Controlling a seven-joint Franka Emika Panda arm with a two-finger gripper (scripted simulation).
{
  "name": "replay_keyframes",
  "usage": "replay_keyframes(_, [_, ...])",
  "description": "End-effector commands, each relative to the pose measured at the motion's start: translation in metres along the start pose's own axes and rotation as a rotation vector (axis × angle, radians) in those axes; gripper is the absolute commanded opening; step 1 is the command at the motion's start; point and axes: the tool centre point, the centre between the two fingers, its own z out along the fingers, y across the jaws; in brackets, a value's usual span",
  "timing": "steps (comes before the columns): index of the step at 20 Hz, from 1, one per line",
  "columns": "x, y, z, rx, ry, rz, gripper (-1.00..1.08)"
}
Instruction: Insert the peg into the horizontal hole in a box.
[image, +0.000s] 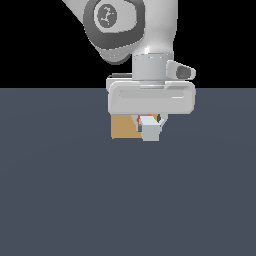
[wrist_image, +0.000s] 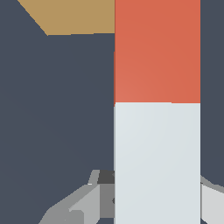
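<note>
The peg (wrist_image: 157, 109) fills the wrist view, its red-orange half toward the tan box (wrist_image: 74, 17) and its pale half between my fingers (wrist_image: 81, 205). In the exterior view my gripper (image: 150, 127) hangs just in front of the box (image: 122, 127), shut on the peg (image: 150, 130), whose pale end faces the camera with a sliver of red behind it. The peg lies level and points toward the box. The hole is hidden behind the gripper and the peg.
A dark grey floor (image: 125, 200) spreads all around the box. The arm's white hand (image: 151, 97) and wrist stand above the box and cover its upper part.
</note>
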Motion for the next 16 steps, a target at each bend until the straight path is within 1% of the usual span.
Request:
replay_keyframes(1, [0.0116,0.0022,-0.0047,-0.001,0.0,-0.031,-1.0])
replay_keyframes(13, [0.0132,0.0016,-0.0051,0.0,0.0,-0.04,-1.0])
replay_keyframes(16, [0.0175,0.0013,-0.0051,0.0,0.0,-0.04,-1.0])
